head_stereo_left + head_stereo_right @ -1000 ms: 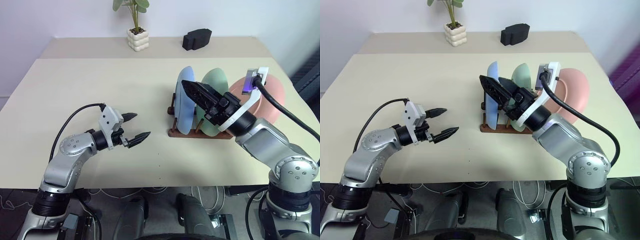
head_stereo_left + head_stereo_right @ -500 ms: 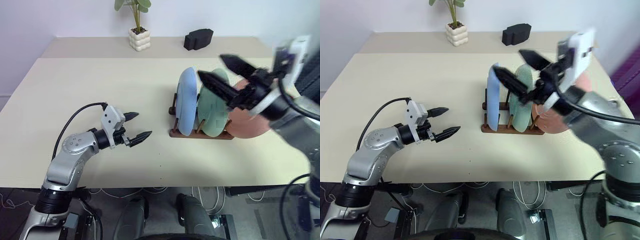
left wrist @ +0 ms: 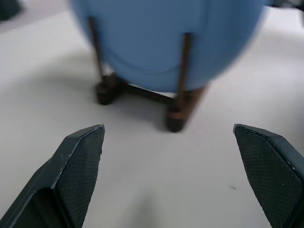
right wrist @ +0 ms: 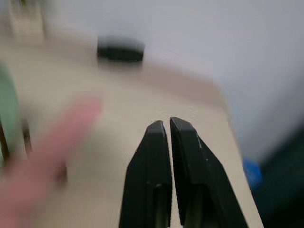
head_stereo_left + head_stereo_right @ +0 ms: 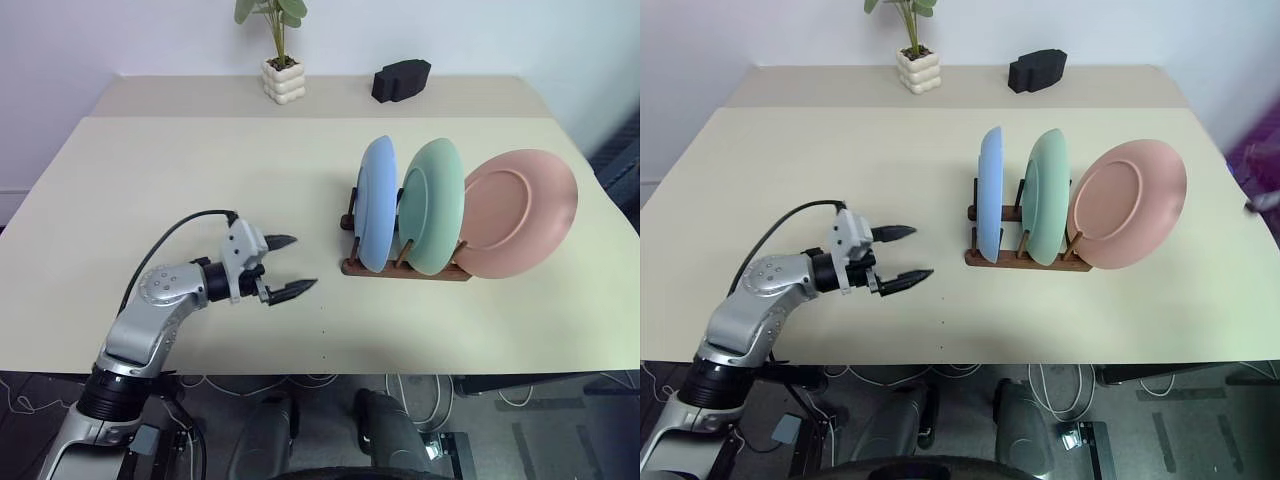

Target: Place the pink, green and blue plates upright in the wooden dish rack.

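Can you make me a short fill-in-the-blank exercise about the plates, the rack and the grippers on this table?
1. In the small dark brown wooden dish rack, the round pale green plate stands between the light blue plate and the ____ plate.
2. The left gripper hovers over the beige table with its jaws ____.
3. The right gripper has its jaws ____.
4. Beside the black block at the far edge stands a small potted ____.

Missing words: pink; open; shut; plant

In the wooden dish rack (image 5: 404,268), the blue plate (image 5: 376,203) stands leftmost, green plate (image 5: 431,205) middle, pink plate (image 5: 518,212) at its right end.
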